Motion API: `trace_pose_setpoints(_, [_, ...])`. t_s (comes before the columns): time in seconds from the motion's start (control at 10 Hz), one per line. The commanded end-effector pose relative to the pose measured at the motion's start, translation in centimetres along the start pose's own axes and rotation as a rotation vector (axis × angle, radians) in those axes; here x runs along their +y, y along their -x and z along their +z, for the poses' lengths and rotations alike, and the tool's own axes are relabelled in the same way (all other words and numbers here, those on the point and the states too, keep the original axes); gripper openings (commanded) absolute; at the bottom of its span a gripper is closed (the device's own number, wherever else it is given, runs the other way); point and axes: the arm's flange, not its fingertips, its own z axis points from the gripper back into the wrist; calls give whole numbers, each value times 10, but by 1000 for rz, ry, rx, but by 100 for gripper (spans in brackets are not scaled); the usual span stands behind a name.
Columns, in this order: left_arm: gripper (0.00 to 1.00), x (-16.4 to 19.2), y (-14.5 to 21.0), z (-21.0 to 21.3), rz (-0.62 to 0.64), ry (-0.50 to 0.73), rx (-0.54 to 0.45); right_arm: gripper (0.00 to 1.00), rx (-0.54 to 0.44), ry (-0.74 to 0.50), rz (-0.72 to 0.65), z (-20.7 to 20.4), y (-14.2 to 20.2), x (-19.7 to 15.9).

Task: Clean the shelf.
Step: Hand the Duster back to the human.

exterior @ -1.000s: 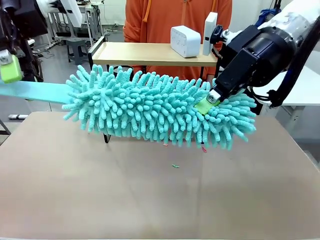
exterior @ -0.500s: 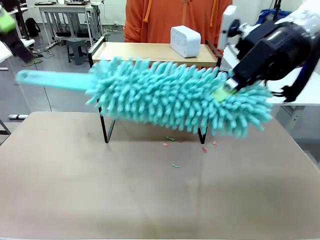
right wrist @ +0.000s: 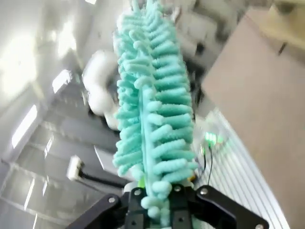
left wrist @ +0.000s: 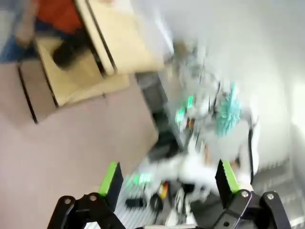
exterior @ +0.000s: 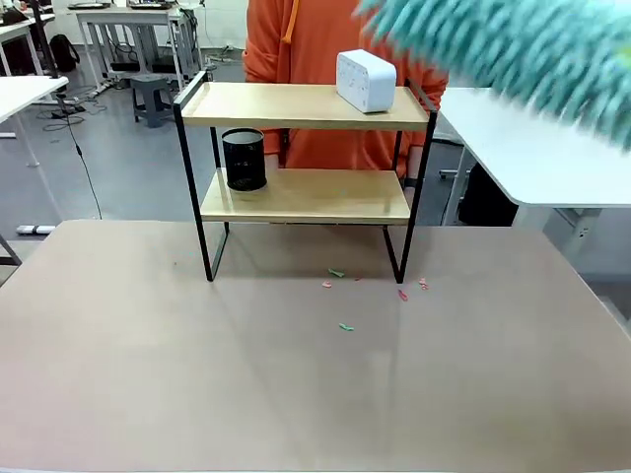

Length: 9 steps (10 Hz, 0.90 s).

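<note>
1. Front view: the shelf stands on the brown table, toward its far side, with a person in an orange top right behind it.
2. On the top board sits a white box, near the right end and turned at a slant.
3. Down on the lower board, a black cylindrical pot stands upright at the left end.
4. Small scraps in pink and green lie scattered on the table just in front of the shelf's right legs.
5. Up in the top right corner, a teal fluffy duster sweeps through as a motion blur, high above the shelf and well clear of both boards.
6. Right wrist view: the right gripper is clamped tight near the tip of the duster, whose shaggy head stands straight up from between the fingers.
7. A corner of the table and a sliver of the shelf sit at the top right of that view, far off and blurred.
8. Left wrist view: the left gripper has its fingers spread wide apart, green pads facing each other, nothing between them.
9. Beyond those fingers, heavily blurred, the shelf shows at the top left, tilted, with a dark blob on its lower board.
</note>
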Motion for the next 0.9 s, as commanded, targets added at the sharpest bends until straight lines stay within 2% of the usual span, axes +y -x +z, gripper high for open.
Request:
trace_pose_setpoints(0.0, [100,9,7,-35,12,75,-195,0,-403,-36,7,40,7,-5])
trace_pose_setpoints(0.1, [100,22,3,-43,27,112,-185,0,-609,-100,-38,74,16,-25])
trace_pose_setpoints(0.2, [100,30,1,-51,43,122,-176,0,-752,-102,-113,98,24,-49])
trace_pose_setpoints(0.3, [100,31,-3,-58,79,135,-80,0,-783,-85,-248,109,29,-78])
trace_pose_setpoints(0.4, [100,33,2,-32,77,87,-193,0,-799,-31,-341,114,29,-107])
trace_pose_setpoints(0.8, [100,33,2,-32,77,87,-193,0,-843,7,-631,125,30,-201])
